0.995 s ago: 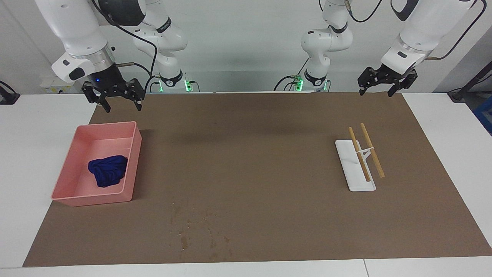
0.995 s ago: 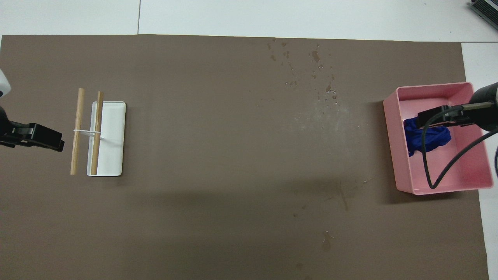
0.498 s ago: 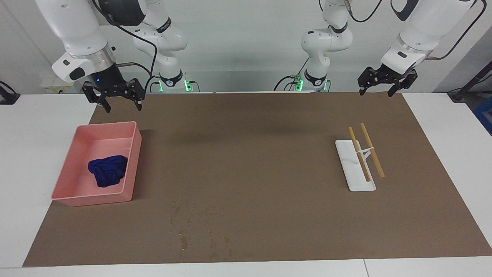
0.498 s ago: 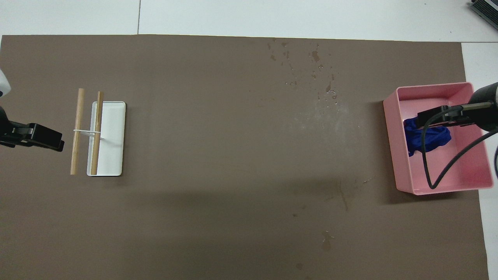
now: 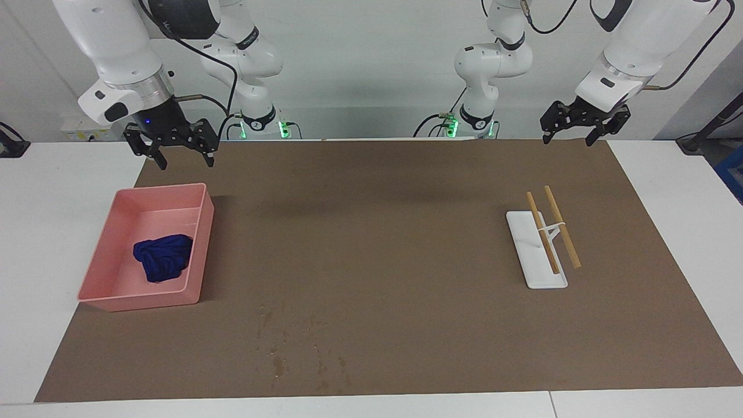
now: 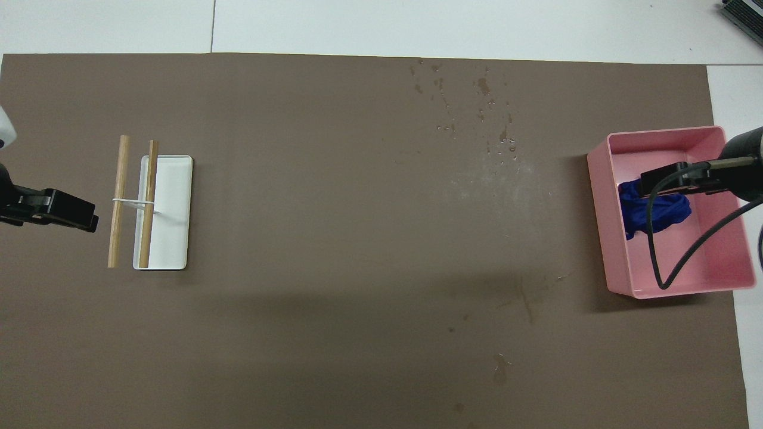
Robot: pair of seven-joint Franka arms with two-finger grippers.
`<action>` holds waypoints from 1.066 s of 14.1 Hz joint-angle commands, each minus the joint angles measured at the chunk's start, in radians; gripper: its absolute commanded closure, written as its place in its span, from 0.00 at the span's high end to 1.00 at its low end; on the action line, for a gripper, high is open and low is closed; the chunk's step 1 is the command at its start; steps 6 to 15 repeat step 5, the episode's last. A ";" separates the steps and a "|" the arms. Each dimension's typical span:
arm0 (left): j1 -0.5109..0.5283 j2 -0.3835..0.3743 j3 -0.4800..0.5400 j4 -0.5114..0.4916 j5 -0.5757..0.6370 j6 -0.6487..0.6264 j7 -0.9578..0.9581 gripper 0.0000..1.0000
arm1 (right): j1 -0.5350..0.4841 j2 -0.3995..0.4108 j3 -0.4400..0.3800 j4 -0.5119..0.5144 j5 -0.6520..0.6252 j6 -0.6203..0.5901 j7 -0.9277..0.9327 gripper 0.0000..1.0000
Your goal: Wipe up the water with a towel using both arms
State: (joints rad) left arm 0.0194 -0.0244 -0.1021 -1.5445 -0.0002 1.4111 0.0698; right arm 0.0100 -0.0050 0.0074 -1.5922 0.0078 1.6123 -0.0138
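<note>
The blue towel [image 5: 162, 256] [image 6: 661, 214] lies crumpled in a pink tray [image 5: 145, 299] [image 6: 602, 226] at the right arm's end of the table. My right gripper [image 5: 186, 162] [image 6: 650, 182] hangs open and empty in the air above the tray, well clear of the cloth. The water [image 5: 278, 363] [image 6: 483, 86] shows as dark specks and streaks on the brown mat [image 5: 377, 244], farther from the robots than the tray. My left gripper [image 5: 569, 140] [image 6: 83, 215] waits open and empty, raised over the mat at the left arm's end.
A white flat holder [image 5: 537, 273] [image 6: 173, 208] sits on the mat at the left arm's end. Two wooden sticks [image 5: 560, 226] [image 6: 119, 199] held by a white bracket run lengthwise above it. A few faint stains [image 6: 499, 372] mark the mat nearer to the robots.
</note>
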 commanded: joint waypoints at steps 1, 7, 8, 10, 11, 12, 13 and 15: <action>0.001 -0.022 -0.001 -0.020 0.015 -0.009 0.004 1.00 | -0.019 -0.009 0.008 -0.012 0.017 0.001 0.012 1.00; 0.001 -0.022 -0.001 -0.020 0.015 -0.009 0.004 1.00 | -0.018 -0.009 0.008 -0.012 0.017 0.005 0.012 1.00; 0.001 -0.022 -0.001 -0.020 0.015 -0.009 0.004 1.00 | -0.018 -0.009 0.008 -0.012 0.017 0.005 0.012 1.00; 0.001 -0.022 -0.001 -0.020 0.015 -0.009 0.004 1.00 | -0.018 -0.009 0.008 -0.012 0.017 0.005 0.012 1.00; 0.001 -0.022 -0.001 -0.020 0.015 -0.009 0.004 1.00 | -0.018 -0.009 0.008 -0.012 0.017 0.005 0.012 1.00; 0.001 -0.022 -0.001 -0.020 0.015 -0.009 0.004 1.00 | -0.018 -0.009 0.008 -0.012 0.017 0.005 0.012 1.00; 0.001 -0.022 -0.001 -0.020 0.015 -0.009 0.004 1.00 | -0.018 -0.009 0.008 -0.012 0.017 0.005 0.012 1.00; 0.001 -0.022 -0.001 -0.020 0.015 -0.009 0.004 1.00 | -0.018 -0.009 0.008 -0.012 0.017 0.005 0.012 1.00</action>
